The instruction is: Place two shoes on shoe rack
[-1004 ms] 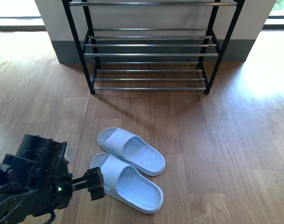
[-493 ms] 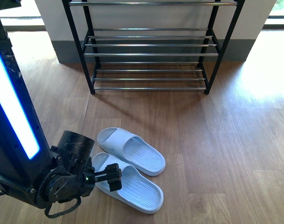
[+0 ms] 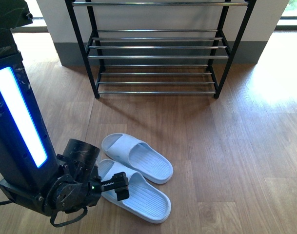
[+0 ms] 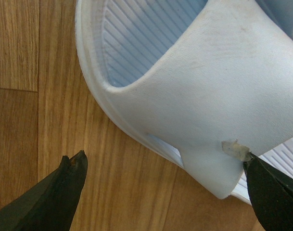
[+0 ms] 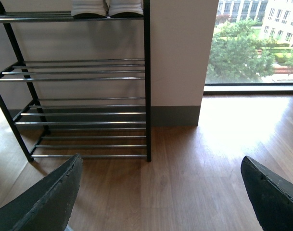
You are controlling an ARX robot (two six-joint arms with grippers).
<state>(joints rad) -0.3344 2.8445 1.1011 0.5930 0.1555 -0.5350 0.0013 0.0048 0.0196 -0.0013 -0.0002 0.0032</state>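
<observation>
The left gripper (image 3: 120, 186) hung low over the wooden floor (image 3: 246, 146) with its jaws spread wide, holding nothing. In the left wrist view the raised strap of the nearer slide (image 4: 209, 91) filled the gap between the two dark fingers (image 4: 59, 195). One fingertip stood over bare floor just beside the slide's rim and clear of it. The other sat at the strap's far edge, right by a small translucent flake (image 4: 234, 148) stuck there, seemingly touching, though I could not tell for certain. From the front, that pale blue slide (image 3: 138, 195) lay directly under and just ahead of the gripper, and its mate, the farther slide (image 3: 138, 157), lay just beyond it, the two side by side and almost touching. The shoe rack (image 3: 155, 56) stood well ahead of the gripper against the wall (image 3: 55, 19), its chrome rod shelves bare in that view. The left arm (image 3: 19, 112) rose steeply behind the gripper, a blue light strip glowing along it. The right gripper (image 5: 160, 161) was also wide apart and empty, with only floor between its fingertips. Ahead of it the shoe rack (image 5: 88, 96) showed again, with a pair of white-soled shoes (image 5: 108, 7) on its top shelf, and off to one side a window (image 5: 252, 43) looked out on trees.
</observation>
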